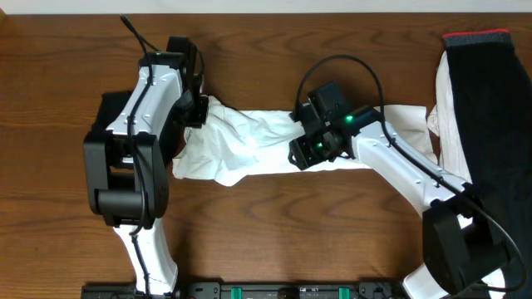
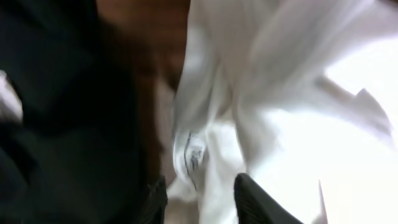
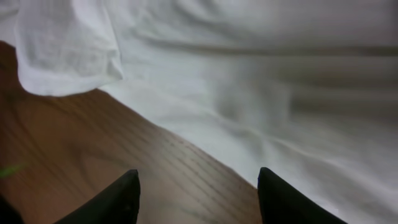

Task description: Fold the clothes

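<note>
Right gripper spread above the table, left gripper opening above white T-shirt

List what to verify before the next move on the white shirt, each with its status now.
1. Empty right gripper: ok, jaws apart over bare table beside the white T-shirt.
2. Firm left gripper hold on the white T-shirt: not ok; cloth lies below its opening fingers, view blurred.
3. White T-shirt lying flat: not ok, bunched and creased.
4. White T-shirt apart from the black garment at right: cannot tell, the right arm covers that end.
5. Bare table in front for folding: ok.
</note>
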Robot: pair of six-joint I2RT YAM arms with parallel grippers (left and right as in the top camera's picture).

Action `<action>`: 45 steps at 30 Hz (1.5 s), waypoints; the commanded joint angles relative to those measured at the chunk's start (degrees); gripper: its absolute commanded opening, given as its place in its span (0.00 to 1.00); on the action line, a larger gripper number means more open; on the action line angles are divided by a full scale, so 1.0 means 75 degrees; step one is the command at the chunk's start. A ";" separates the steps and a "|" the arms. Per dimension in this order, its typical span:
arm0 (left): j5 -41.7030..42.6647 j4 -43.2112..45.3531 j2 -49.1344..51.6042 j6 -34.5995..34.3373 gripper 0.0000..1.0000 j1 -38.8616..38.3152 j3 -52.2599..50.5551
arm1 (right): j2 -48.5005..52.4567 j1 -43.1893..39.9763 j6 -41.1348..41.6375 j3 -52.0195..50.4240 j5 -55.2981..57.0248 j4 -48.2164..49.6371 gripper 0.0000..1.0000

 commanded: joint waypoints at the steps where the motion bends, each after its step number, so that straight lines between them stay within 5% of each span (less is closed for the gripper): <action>1: 0.0047 -0.0414 -0.0968 -0.0178 0.41 0.0029 0.0219 | -0.0530 -0.0414 0.0192 0.0041 0.0114 0.0020 0.61; 7: 0.0044 -0.1070 -0.2751 -0.0219 0.54 0.0029 0.0224 | -0.1702 -0.1970 0.0705 0.0041 0.0114 -0.0358 0.85; 17: 0.0050 -0.1754 -0.5141 -0.0522 0.77 0.0213 0.0221 | -0.0892 -0.5505 -0.0216 0.0000 -0.0848 -0.1323 0.97; 20: 0.0050 -0.1912 -0.5563 -0.0522 0.87 0.0213 0.0221 | -0.0108 -0.5936 -0.0219 0.0000 -0.0886 -0.1259 0.95; 26: 0.0050 -0.2028 -0.5936 -0.0519 0.91 0.0213 0.0221 | 0.1142 -0.6251 -0.0318 0.0000 -0.0877 -0.0589 0.88; 45: 0.0050 -0.2200 -0.5942 -0.0519 0.98 0.0213 0.0221 | 0.1192 -0.7105 -0.1157 0.0017 -0.1545 0.0679 0.87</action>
